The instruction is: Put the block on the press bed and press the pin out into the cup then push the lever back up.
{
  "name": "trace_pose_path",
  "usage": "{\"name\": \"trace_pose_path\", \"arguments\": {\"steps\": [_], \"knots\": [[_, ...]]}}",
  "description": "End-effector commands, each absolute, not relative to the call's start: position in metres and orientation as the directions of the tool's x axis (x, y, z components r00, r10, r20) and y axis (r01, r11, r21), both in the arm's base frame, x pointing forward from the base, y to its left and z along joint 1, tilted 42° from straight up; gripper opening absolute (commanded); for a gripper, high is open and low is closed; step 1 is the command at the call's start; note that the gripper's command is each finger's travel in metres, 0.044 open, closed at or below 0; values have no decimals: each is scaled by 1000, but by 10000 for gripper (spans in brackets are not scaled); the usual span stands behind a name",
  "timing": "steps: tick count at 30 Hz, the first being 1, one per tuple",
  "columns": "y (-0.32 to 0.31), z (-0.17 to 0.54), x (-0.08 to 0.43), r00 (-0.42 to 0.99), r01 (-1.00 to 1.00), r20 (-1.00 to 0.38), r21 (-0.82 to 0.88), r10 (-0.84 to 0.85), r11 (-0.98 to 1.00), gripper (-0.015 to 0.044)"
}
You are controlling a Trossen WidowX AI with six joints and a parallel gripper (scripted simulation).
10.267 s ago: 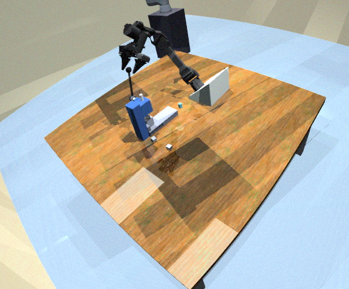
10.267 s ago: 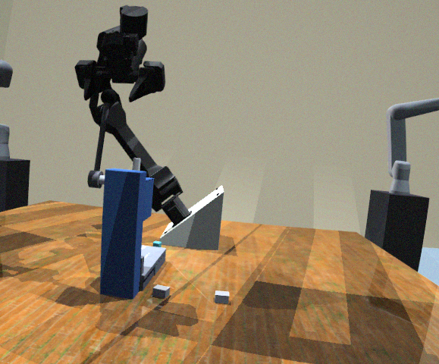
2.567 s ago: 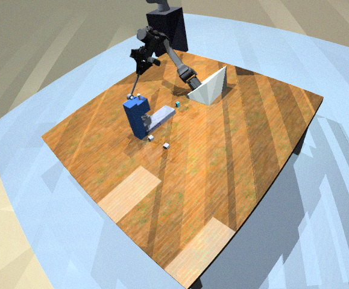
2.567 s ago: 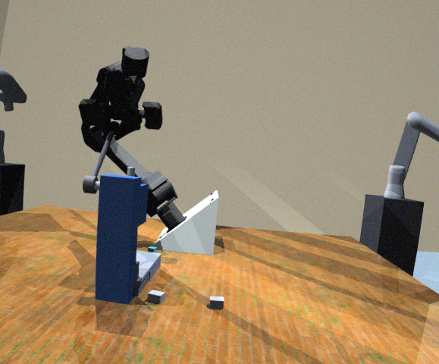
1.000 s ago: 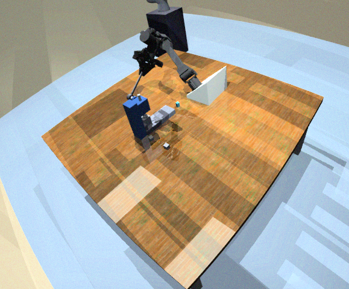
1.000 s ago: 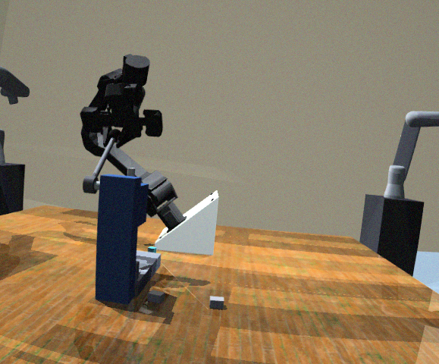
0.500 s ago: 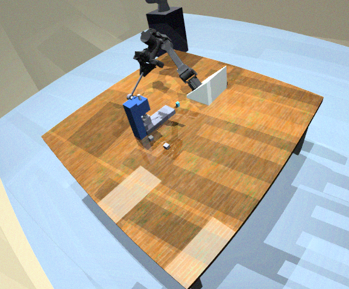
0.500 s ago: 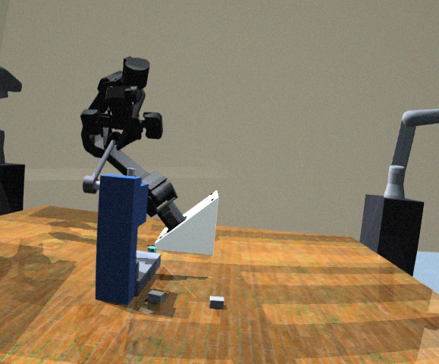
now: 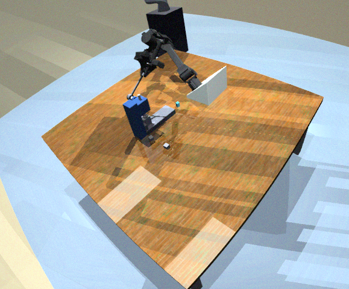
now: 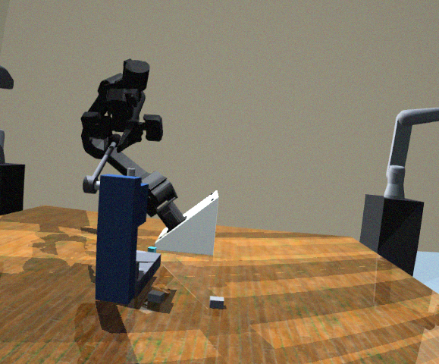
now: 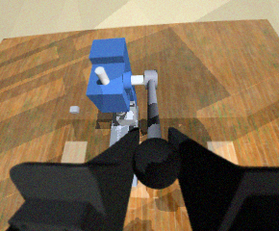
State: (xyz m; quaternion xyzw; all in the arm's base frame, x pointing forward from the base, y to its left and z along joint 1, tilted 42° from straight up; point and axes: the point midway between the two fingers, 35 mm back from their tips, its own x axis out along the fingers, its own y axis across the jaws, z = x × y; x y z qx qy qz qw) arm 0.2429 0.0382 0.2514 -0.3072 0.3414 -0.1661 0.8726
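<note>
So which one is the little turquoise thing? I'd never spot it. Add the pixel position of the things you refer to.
Find the tall blue press [image 9: 134,119] [image 10: 115,239] [image 11: 108,74]. Just past its low grey bed's far end sits a tiny block [image 9: 177,104] [image 10: 152,249], the only turquoise one; the others are grey.

Your robot arm [image 9: 173,57] [image 10: 125,158]: matte black and charcoal, chunky boxy joints, one rounded cylindrical housing [image 9: 149,36] [image 10: 136,74], straight grey-black link, dark tapering fingers.

One camera peers down at a tilt over the whole desk [image 9: 230,174] [image 10: 309,266] [image 11: 202,58], another looks level and nearer from behind the blue press [image 9: 134,119] [image 10: 117,239] [image 11: 110,72], and the wrist's (closest of all) faces forward past the pincer [image 9: 143,73] [image 10: 115,141] [image 11: 154,140], all three sharing the press.
</note>
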Motion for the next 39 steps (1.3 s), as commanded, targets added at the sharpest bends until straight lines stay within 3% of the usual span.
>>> {"name": "trace_pose_path", "arguments": {"steps": [1,39], "knots": [[34,246,239,703,74,-497,-661,-509,747,0],[25,235,232,703,74,-497,-661,-509,747,0]]}}
